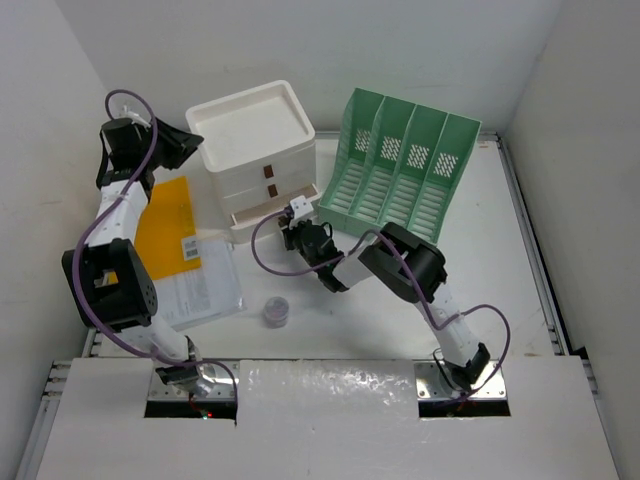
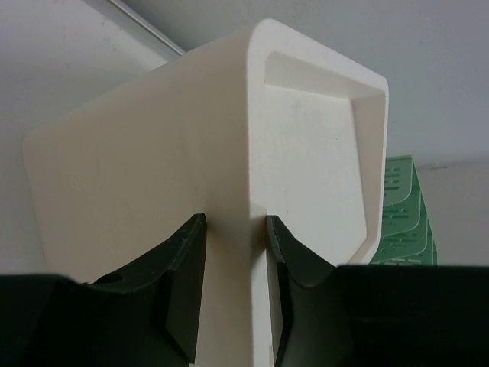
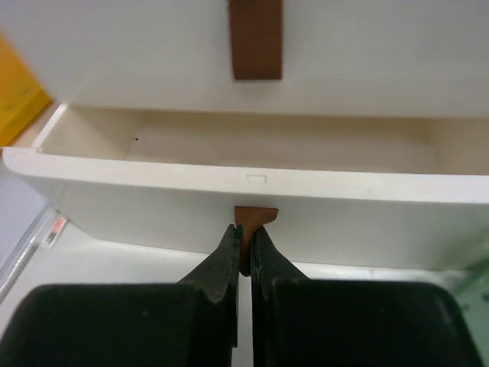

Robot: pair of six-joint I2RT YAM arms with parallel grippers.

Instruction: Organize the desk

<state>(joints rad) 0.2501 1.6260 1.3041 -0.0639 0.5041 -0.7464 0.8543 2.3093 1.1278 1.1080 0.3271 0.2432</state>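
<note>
Pulling the bottom drawer (image 3: 252, 187) out calls for a straight, level draw: right fingers (image 3: 225, 264) pinch its brown tab (image 3: 256, 215), left fingers (image 2: 183, 260) clamp the drawer box (image 2: 153, 153) at a top corner, bracing it on the white bench (image 1: 490, 270) spread under everything.

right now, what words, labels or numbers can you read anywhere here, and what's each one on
Nothing here reads clearly.
On the white sticker on the yellow envelope: dark print, too small to read.
On the clear sleeve of papers: print too blurred to read.
On the three-drawer box and the green file rack: no lettering shows.
</note>
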